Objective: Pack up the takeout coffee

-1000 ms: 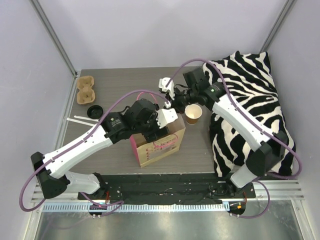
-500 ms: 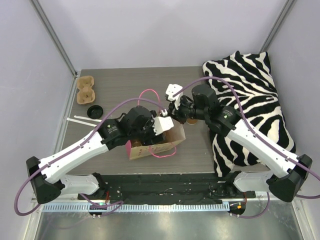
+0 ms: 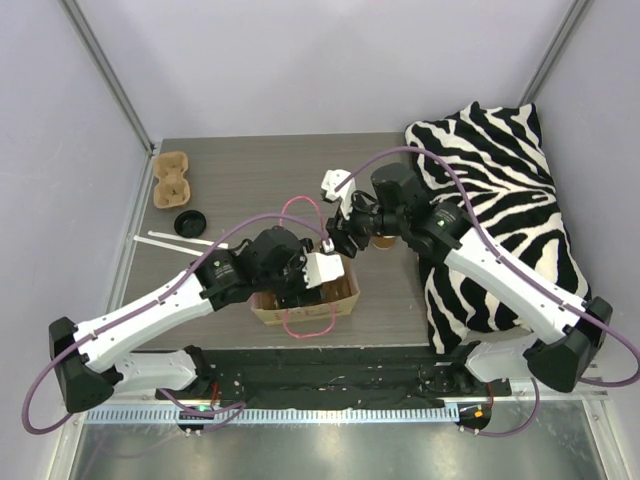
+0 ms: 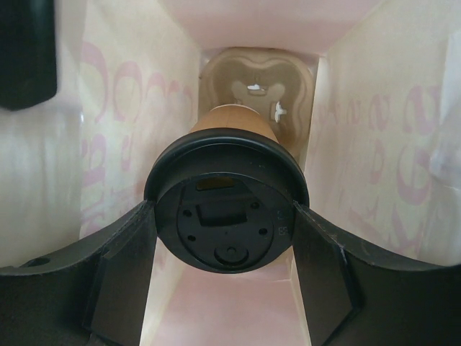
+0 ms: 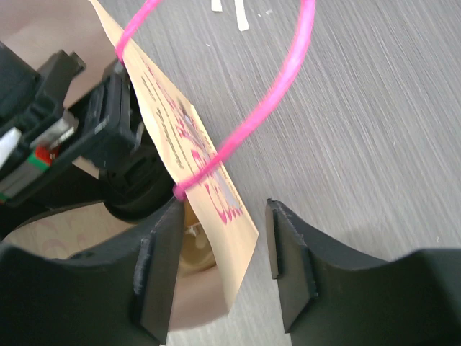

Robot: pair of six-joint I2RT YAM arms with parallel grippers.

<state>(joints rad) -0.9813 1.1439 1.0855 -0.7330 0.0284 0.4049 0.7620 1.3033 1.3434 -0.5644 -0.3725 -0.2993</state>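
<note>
A brown coffee cup with a black lid (image 4: 225, 231) hangs inside the pink-printed paper bag (image 3: 268, 311). My left gripper (image 4: 225, 241) is shut on the lid, one finger on each side. Below the cup, a pulp carrier (image 4: 256, 86) lies at the bag's bottom. From above, my left gripper (image 3: 303, 277) reaches into the bag's mouth. My right gripper (image 5: 220, 238) stands open astride the bag's wall (image 5: 209, 194), just under the pink handle (image 5: 248, 126). In the top view my right gripper (image 3: 340, 243) sits at the bag's far right corner.
A second brown cup (image 3: 383, 239) stands mostly hidden behind the right arm. At the far left are another pulp carrier (image 3: 170, 180), a loose black lid (image 3: 190, 222) and white stirrers (image 3: 165, 240). A zebra-print cloth (image 3: 500, 200) covers the right side.
My right gripper has opened, letting go of the bag's wall. The bag has shifted toward the near edge and now gapes upward, with my left gripper and the cup further inside.
</note>
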